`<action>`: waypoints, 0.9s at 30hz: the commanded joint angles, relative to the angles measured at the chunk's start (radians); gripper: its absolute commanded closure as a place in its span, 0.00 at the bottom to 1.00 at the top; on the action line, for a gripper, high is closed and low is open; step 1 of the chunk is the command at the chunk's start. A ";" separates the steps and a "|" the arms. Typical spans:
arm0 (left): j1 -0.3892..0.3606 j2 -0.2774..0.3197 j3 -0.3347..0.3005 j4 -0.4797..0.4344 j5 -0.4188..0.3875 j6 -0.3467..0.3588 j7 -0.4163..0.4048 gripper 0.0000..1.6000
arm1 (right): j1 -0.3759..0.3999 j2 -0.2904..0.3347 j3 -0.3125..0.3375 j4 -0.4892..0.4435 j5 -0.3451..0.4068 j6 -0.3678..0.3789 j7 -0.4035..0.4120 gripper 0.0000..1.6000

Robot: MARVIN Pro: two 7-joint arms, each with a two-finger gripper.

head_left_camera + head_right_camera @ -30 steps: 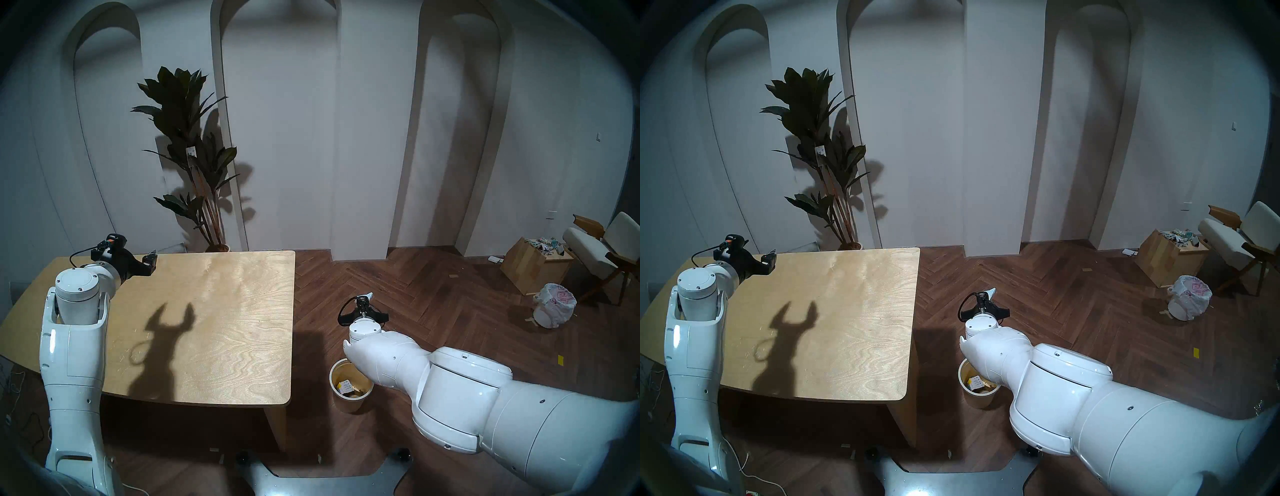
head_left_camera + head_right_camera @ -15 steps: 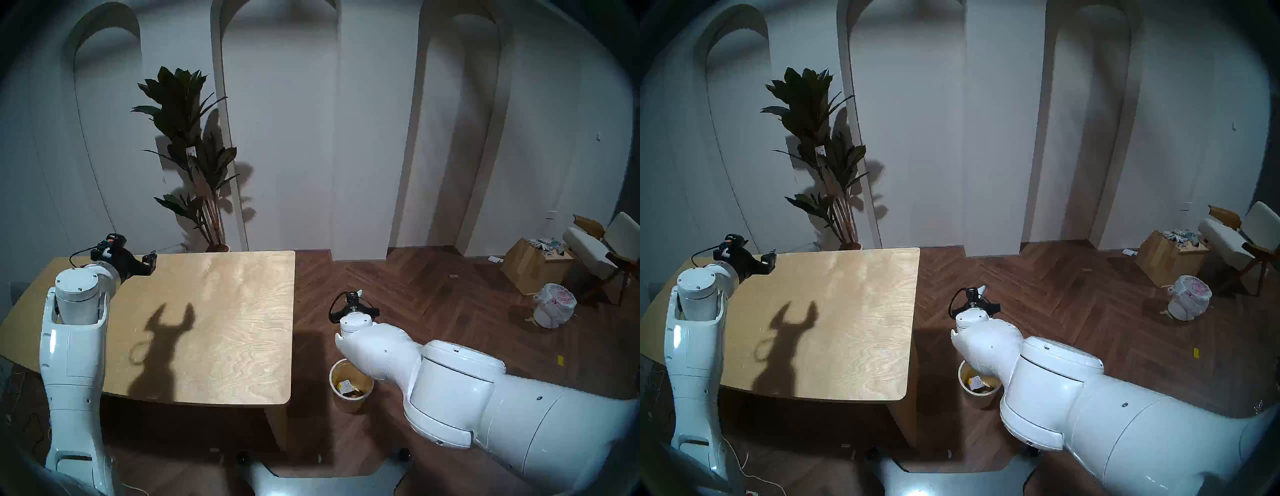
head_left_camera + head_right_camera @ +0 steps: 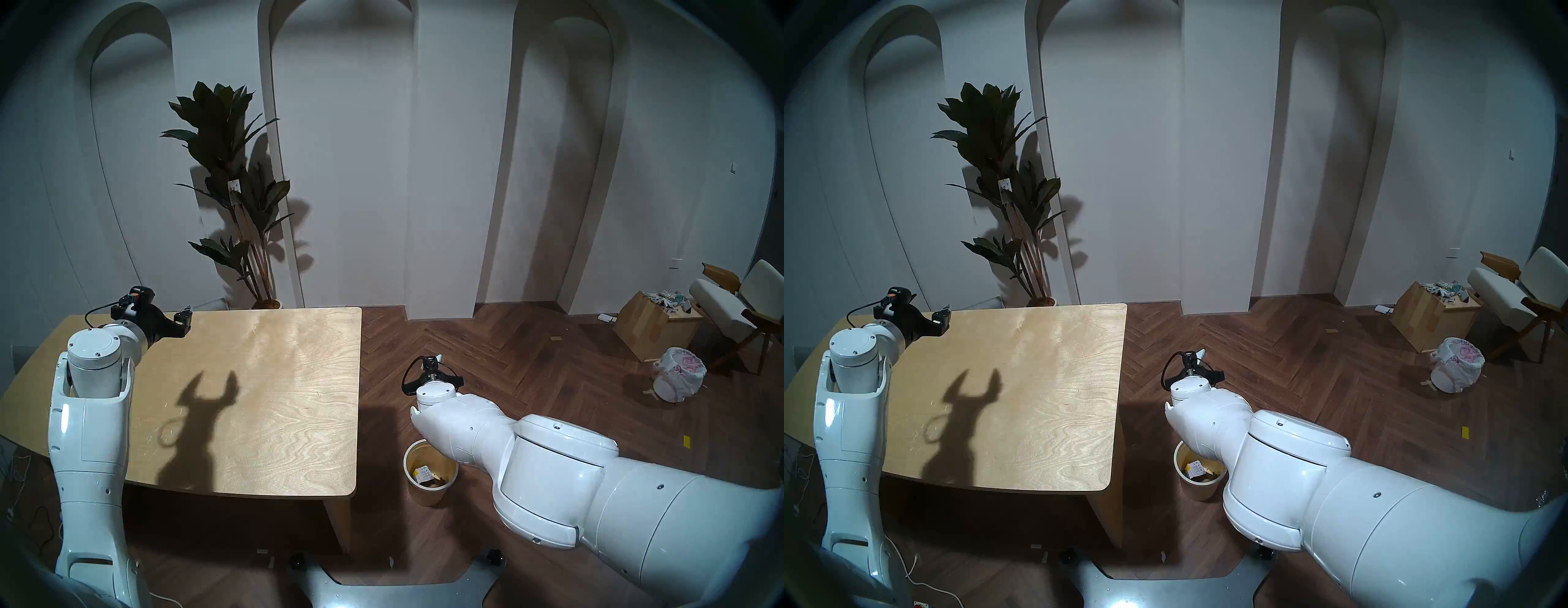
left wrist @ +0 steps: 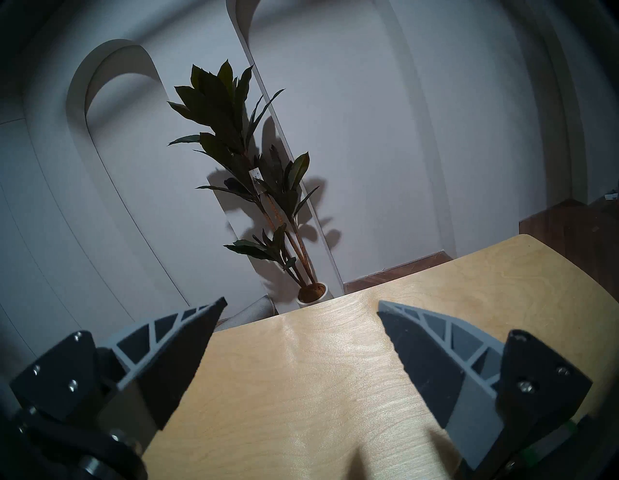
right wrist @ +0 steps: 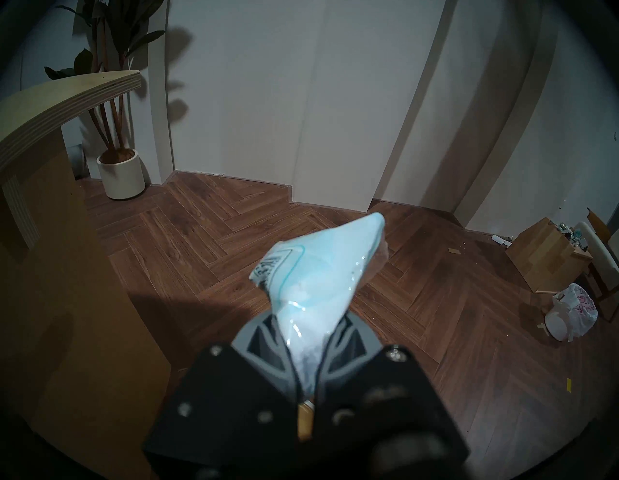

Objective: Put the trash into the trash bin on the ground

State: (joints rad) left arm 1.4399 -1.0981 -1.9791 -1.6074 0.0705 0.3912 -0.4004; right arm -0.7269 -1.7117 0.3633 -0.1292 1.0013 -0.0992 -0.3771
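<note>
Right gripper (image 5: 306, 338) — clamped on the soft teal-white pouch (image 5: 318, 275); the pouch sticks out ahead of the fingers, crumpled, above the herringbone wood floor (image 5: 207, 241); in the head view only its pale tip (image 3: 439, 357) shows past the black gripper body.

Right arm (image 3: 551, 475) — reaches out over the floor beside the table's right edge; its forearm crosses above part of the trash bin's mouth.

Trash bin (image 3: 429, 494) — small, round, cream-yellow, thick pale rim; stands on the floor just right of the table leg, nearer the robot than the gripper; inside lie a white-labelled package (image 3: 423, 471) and something dark, probably the black-and-yellow box, though too small to tell for sure.

Left gripper (image 4: 301, 306) — jaws spread wide, nothing between them; held above the far left corner of the light-wood table (image 3: 275, 403); casts a forked shadow on the tabletop.

Surroundings — potted plant (image 3: 237, 191) against the white arched wall behind the table; square light-wood box (image 3: 653, 327) filled with scraps, white bin lined with a pink-printed bag (image 3: 679, 373) and a cushioned chair (image 3: 738, 305), all far right, well apart from the cream bin.
</note>
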 commanded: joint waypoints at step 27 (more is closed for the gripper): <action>-0.015 0.013 0.002 -0.015 -0.005 -0.005 0.003 0.00 | 0.008 0.006 0.007 0.009 -0.008 -0.019 0.016 1.00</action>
State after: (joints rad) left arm 1.4401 -1.0959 -1.9780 -1.6071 0.0640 0.3912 -0.3954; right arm -0.7308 -1.7045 0.3689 -0.1186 0.9925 -0.1086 -0.3521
